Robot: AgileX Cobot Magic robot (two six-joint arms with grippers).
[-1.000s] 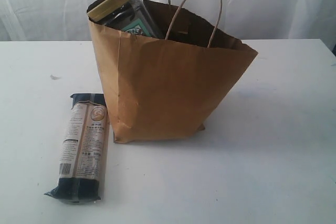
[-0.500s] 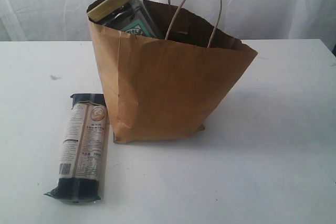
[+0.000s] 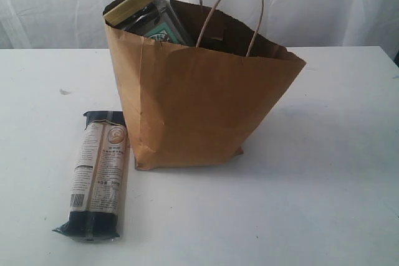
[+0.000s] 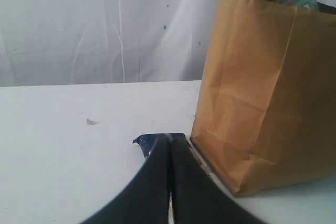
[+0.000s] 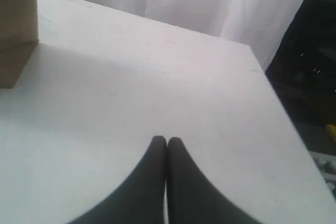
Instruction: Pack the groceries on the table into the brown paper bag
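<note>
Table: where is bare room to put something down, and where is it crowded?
Bare: the table right of the brown paper bag, out to the table's edge, and the strip in front of the bag. Crowded: the left side, where the long packet lies close beside the bag.

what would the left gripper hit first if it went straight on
Probably the white curtain at the back, passing above the long dark-blue/beige packet, whose dark end shows just beyond the shut left gripper; the brown paper bag stands aside. Depth is unclear.

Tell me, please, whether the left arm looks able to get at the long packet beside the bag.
Probably yes. The long packet lies flat and uncovered on the table, just ahead of the left arm's shut jaws; only the paper bag crowds one side.
</note>
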